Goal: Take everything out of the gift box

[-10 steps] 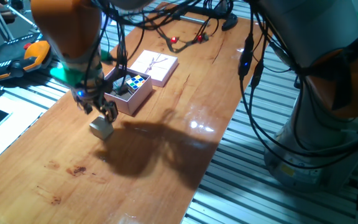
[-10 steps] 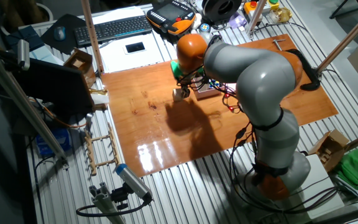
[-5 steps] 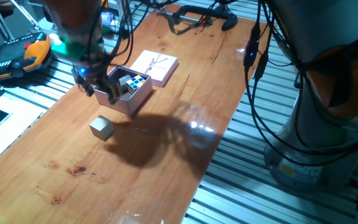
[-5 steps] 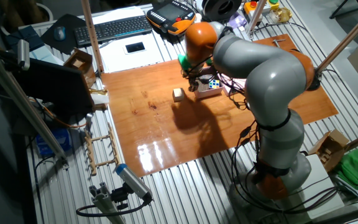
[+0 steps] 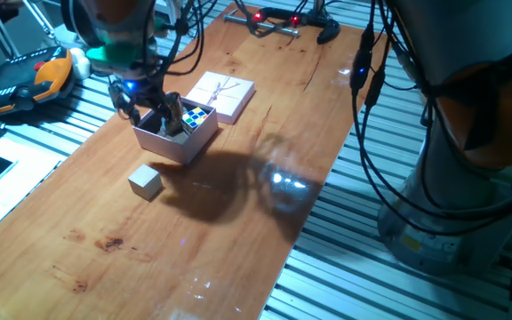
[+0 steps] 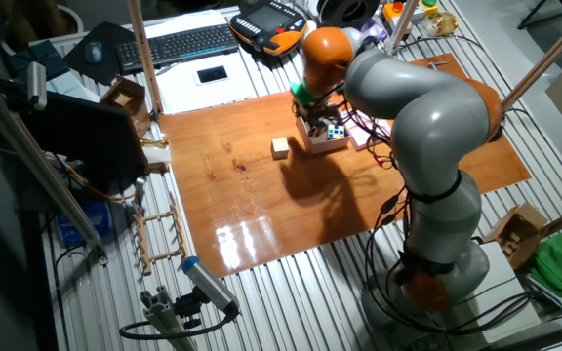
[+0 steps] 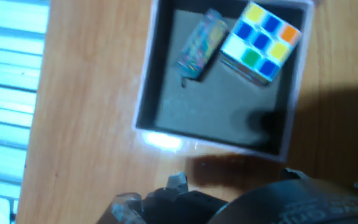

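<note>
The pale-pink gift box [image 5: 185, 144] stands on the wooden table, also in the other fixed view [image 6: 326, 143]. In the hand view its wall [image 7: 145, 78] frames a brownish floor holding the multicoloured puzzle cube [image 7: 263, 40] in a corner and a small flat glittery, multicoloured piece [image 7: 200, 45] beside it. The cube also shows in one fixed view [image 5: 199, 116]. The beige-grey block [image 5: 146, 182] lies on the table outside the box, in front of it, also in the other fixed view [image 6: 280, 147]. My gripper [image 5: 154, 117] is open and empty, hovering over the box's near-left part.
The flat pink lid with string bow [image 5: 220, 95] lies right behind the box. Cables and a red-lit device [image 5: 265, 18] sit at the table's far end. An orange-black pendant [image 5: 34, 82] and a keyboard [image 6: 179, 44] lie beyond the table's edge.
The gripper let go of the beige-grey block on the table, rose, and moved back over the gift box. The block stays where it was set down.
</note>
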